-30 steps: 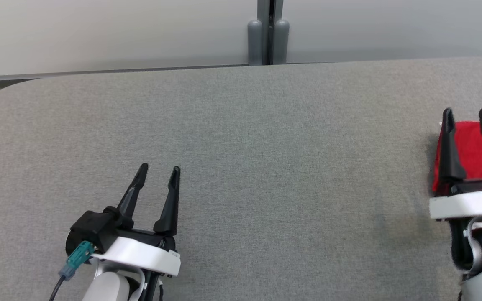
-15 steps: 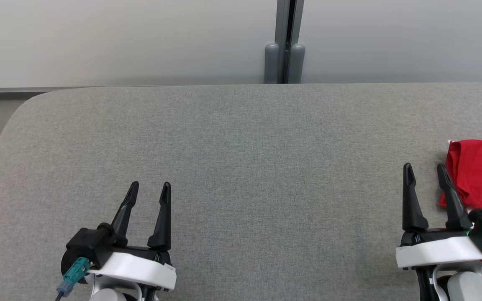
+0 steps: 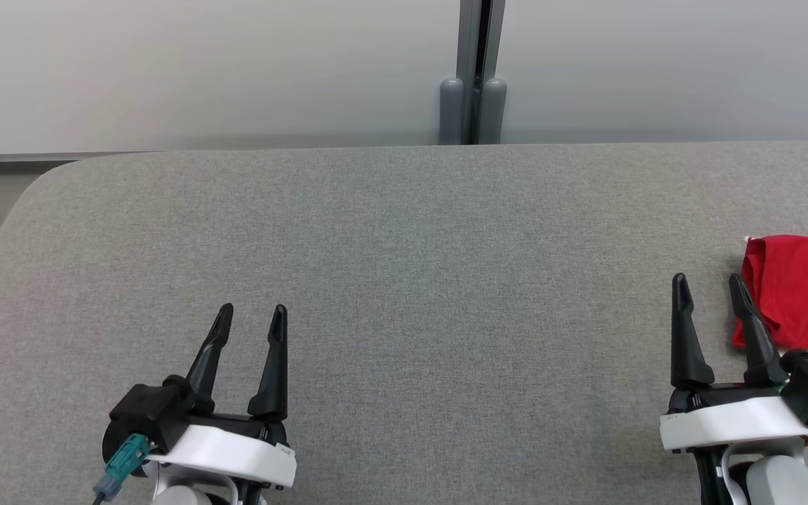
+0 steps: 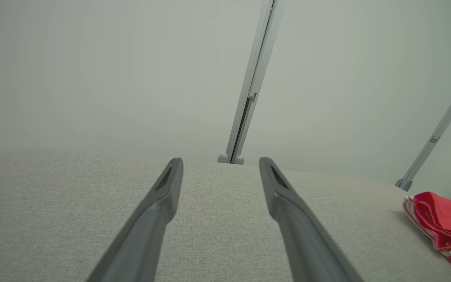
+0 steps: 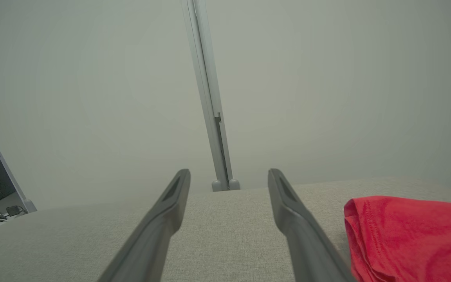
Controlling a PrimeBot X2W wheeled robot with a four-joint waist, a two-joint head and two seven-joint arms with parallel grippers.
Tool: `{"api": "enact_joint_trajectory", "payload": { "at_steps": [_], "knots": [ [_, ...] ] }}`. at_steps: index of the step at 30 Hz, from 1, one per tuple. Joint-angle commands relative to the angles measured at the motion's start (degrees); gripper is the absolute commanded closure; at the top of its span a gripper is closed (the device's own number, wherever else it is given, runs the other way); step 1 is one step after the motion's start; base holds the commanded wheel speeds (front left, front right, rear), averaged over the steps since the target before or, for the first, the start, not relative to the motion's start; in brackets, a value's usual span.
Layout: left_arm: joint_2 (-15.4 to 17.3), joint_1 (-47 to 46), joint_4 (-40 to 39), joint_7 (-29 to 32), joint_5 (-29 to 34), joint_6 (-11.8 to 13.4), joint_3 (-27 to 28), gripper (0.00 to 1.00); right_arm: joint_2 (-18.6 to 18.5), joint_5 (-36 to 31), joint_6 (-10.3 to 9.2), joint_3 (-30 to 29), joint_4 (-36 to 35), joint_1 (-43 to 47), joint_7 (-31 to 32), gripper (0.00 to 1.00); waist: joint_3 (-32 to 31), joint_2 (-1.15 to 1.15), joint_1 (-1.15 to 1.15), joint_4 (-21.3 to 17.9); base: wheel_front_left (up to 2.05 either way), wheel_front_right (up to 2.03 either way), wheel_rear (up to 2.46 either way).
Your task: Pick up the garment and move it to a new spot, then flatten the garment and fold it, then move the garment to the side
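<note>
At lower left of the head view: left gripper [image 3: 253, 308], fingers spread wide, holding nothing. I judge it is parked over the bare grey padded table [image 3: 404, 231] to keep clear.

Lower right: right gripper [image 3: 708, 278], likewise fully parted and empty.

Right edge, mid-height: red garment [image 3: 800, 291], a compact folded bundle lying on the table just beside the right gripper's outer finger, not between the fingers. Whether they touch I cannot tell. I judge folding is done and the bundle set aside.

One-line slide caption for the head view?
Folded red garment lies at the right of the grey table; left gripper and right gripper open, empty.
</note>
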Motion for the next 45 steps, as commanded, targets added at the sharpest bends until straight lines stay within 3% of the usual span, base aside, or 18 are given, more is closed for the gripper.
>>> {"api": "enact_joint_trajectory", "payload": {
  "at_steps": [1, 21, 22, 26, 45],
  "knots": [
    [0.2, 0.5, -0.2, 0.0, -0.5, -0.2, 0.3, 0.00, -0.1, -0.2, 0.01, 0.1, 0.0, 0.1, -0.3, 0.00, 0.0, 0.00, 0.00, 0.0, 0.00, 0.00, 0.00],
    [0.2, 1.4, 0.9, 0.0, -3.3, -2.2, 1.4, 0.00, 0.0, 0.7, 0.01, 0.3, 1.0, -0.3, -0.3, 0.00, -0.4, 0.00, 0.00, -0.2, 0.00, 0.00, 0.00],
    [0.0, 0.8, 1.1, 0.0, -3.3, -2.1, 1.2, 1.00, 0.1, 0.5, 0.00, 0.2, 0.9, 0.1, 0.0, 1.00, -0.4, 0.00, 0.00, -0.1, 0.00, 0.00, 0.00],
    [-0.2, 1.8, 2.6, 0.2, -4.0, -2.1, 1.0, 1.00, 0.3, 1.4, 0.00, 0.1, 2.6, 1.2, 0.4, 1.00, -0.4, 0.00, 0.00, -0.2, 0.00, 0.00, 0.00],
    [0.8, 0.8, 3.1, 4.3, -21.1, -2.6, 3.7, 1.00, 0.2, 20.0, 0.00, -1.6, 2.4, 1.1, 5.4, 1.00, -0.9, 0.00, 0.00, -0.8, 0.00, 0.00, 0.00]
  ]
}}
